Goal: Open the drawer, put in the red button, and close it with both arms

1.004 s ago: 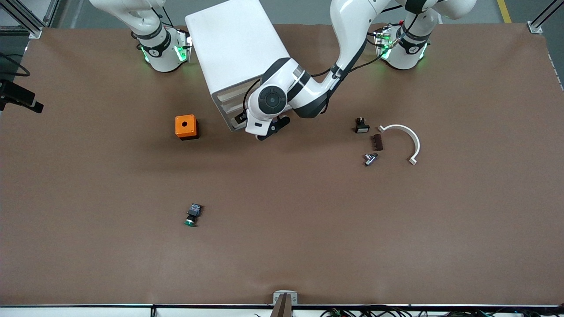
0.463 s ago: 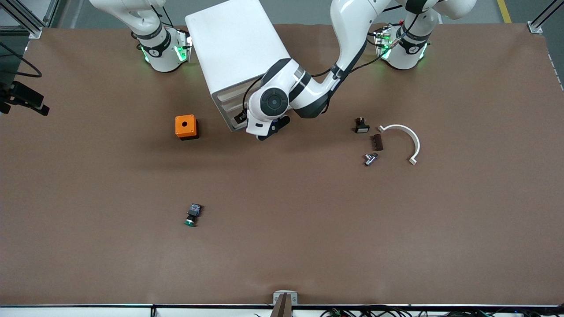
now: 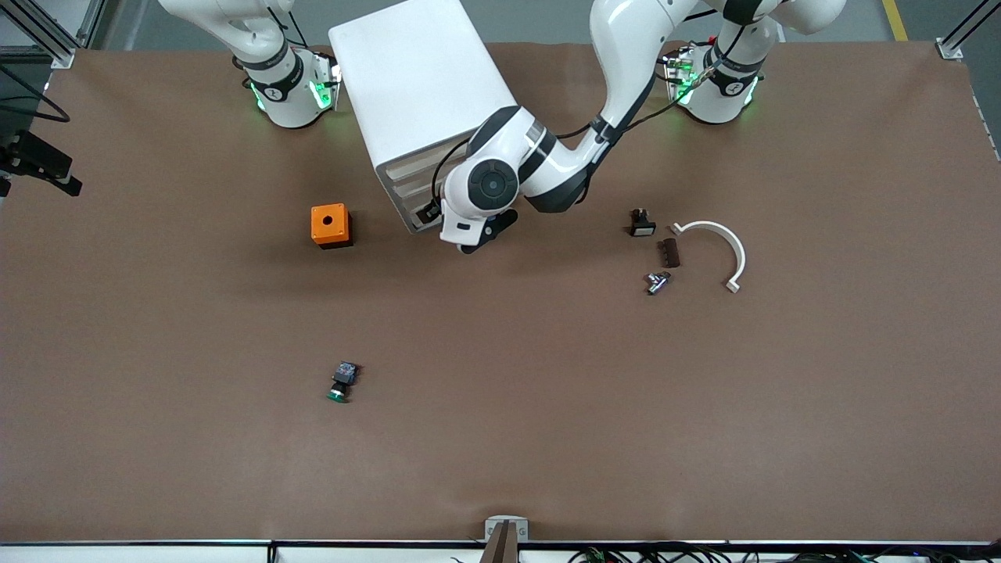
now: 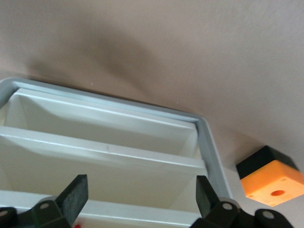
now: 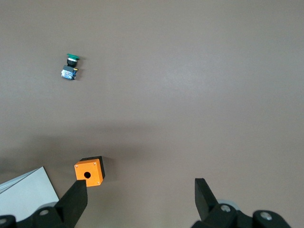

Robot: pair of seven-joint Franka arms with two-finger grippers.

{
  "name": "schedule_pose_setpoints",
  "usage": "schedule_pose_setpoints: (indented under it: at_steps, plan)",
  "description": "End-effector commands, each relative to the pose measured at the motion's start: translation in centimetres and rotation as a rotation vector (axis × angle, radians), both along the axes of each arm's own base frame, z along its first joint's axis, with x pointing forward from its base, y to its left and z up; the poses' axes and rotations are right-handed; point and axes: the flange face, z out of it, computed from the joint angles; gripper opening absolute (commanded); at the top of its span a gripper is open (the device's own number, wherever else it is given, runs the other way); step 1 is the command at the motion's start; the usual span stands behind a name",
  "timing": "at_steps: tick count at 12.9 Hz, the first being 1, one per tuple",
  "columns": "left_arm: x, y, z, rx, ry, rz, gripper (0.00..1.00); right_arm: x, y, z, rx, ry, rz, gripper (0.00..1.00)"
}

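The white boxy cabinet [image 3: 418, 102] is your landmark; its stacked white tray drawers face the front camera.

Left gripper [image 4: 138, 202]: at the cabinet's drawer face, fingers [image 4: 76, 195] spread wide apart and holding nothing. In the left wrist view you look straight at the drawers [image 4: 102, 142]. A speck of red shows at the edge of that view, under one finger; it may be the small red-capped push-button, but too little of it shows for you to be sure. No red button lies on the brown table [image 3: 547, 391].

Right gripper [image 5: 140, 199]: over the table toward the right arm's end from the cabinet, fingers wide apart and empty; this arm waits.

Also on the table: the orange box with a hole [image 3: 330, 225] beside the cabinet toward the right arm's end; the green-capped black push-button [image 3: 342, 381] well nearer the front camera than the cabinet.

Step in hand, as a judgement: the closing stage. Your next move probably calls for setting the fingertips flat on the drawer front and pushing squarely inward, with the right arm brought in to steady the cabinet.
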Motion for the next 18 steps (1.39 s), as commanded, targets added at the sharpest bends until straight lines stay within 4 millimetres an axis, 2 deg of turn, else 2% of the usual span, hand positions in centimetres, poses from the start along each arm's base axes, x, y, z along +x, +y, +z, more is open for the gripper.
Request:
schedule_pose_setpoints:
  at_steps: [1, 3, 5, 7, 9, 11, 13, 15, 16, 18]
  plan:
    - [2.6, 2.5, 3.3, -0.010, -0.063, -0.002, 1.00, -1.2, -0.4, 0.6, -0.008, -0.015, 0.006, 1.00]
    - [5.5, 5.0, 5.4, 0.021, -0.136, 0.005, 1.00, -1.3, -1.0, 0.6, -0.005, -0.014, -0.007, 1.00]
    - [8.2, 8.3, 9.0, 0.086, -0.212, -0.034, 1.00, -1.3, -0.9, 0.6, 0.001, -0.010, -0.019, 1.00]
    - [10.0, 12.5, 12.6, 0.159, -0.250, -0.115, 0.99, -1.5, -0.8, 0.5, 0.023, -0.005, -0.025, 1.00]
    - [12.2, 17.9, 18.1, 0.139, -0.308, -0.178, 0.99, -1.6, -0.6, 0.3, 0.027, 0.011, -0.055, 1.00]
    - [13.1, 23.2, 21.8, 0.129, -0.298, -0.248, 0.99, -1.7, -0.5, 0.2, 0.029, 0.019, -0.070, 1.00]
    - [14.0, 30.4, 25.8, 0.103, -0.293, -0.323, 0.99, -1.7, -0.3, 0.1, 0.034, 0.020, -0.065, 1.00]
    - [14.0, 36.0, 28.7, 0.146, -0.312, -0.397, 0.99, -1.6, -0.2, 0.0, 0.033, 0.017, -0.056, 1.00]
    - [14.1, 38.1, 29.5, 0.170, -0.324, -0.423, 0.99, -1.5, 0.0, 0.1, 0.035, 0.010, -0.052, 1.00]
    - [14.8, 41.6, 29.9, 0.166, -0.324, -0.442, 0.99, -1.3, 0.2, 0.3, 0.047, -0.011, -0.049, 1.00]
